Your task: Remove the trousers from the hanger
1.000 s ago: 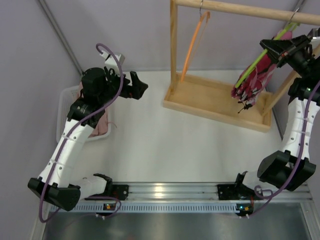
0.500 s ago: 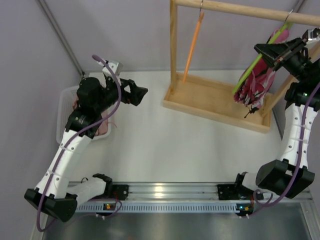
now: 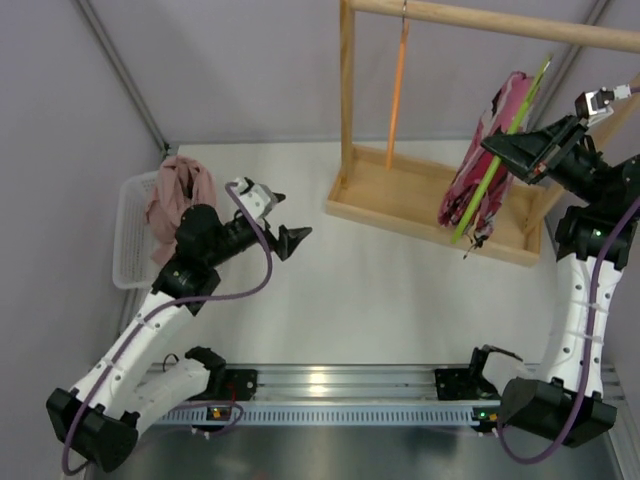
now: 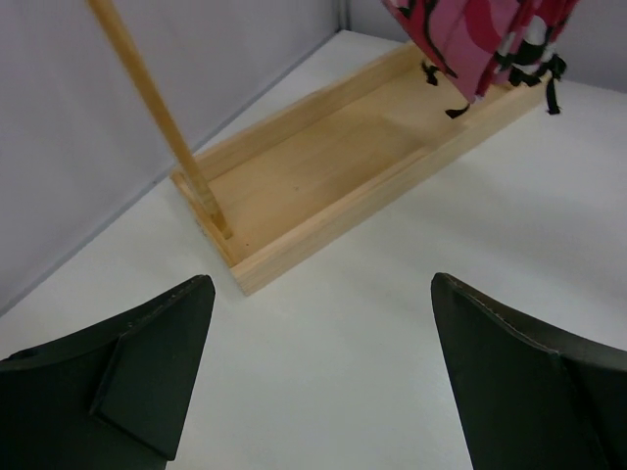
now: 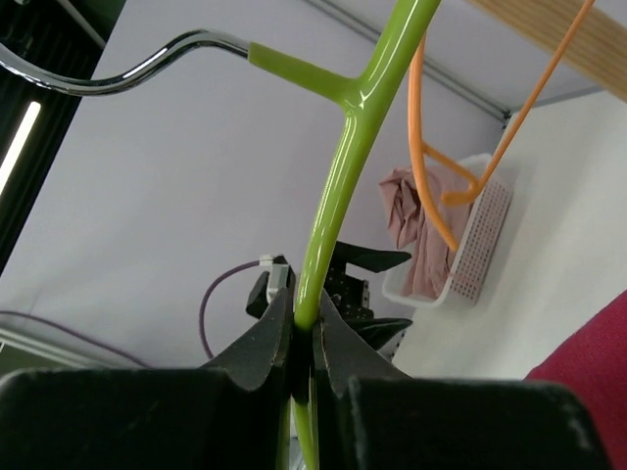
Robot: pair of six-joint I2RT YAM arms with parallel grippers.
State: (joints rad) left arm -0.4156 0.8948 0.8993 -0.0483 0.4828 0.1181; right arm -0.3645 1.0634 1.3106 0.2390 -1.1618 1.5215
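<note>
Top external view: the right jaws clamp an arm of the hanger (image 3: 470,212), holding it steeply tilted above the right end of the wooden rack (image 3: 400,200), apparently unhooked. The trousers (image 3: 483,140) droop along it toward the rack's base. The left jaws gape empty, well left of the rack, facing it.

Two dark fingers (image 4: 147,372) at lower left and lower right, wide apart, white table (image 4: 323,392) between. Shallow wooden base (image 4: 323,166) runs from centre left to upper right. Wooden post (image 4: 157,117) slants from its near corner to upper left. Trousers (image 4: 480,39) hang at top right over base, black ties (image 4: 554,83) dangling.
</note>
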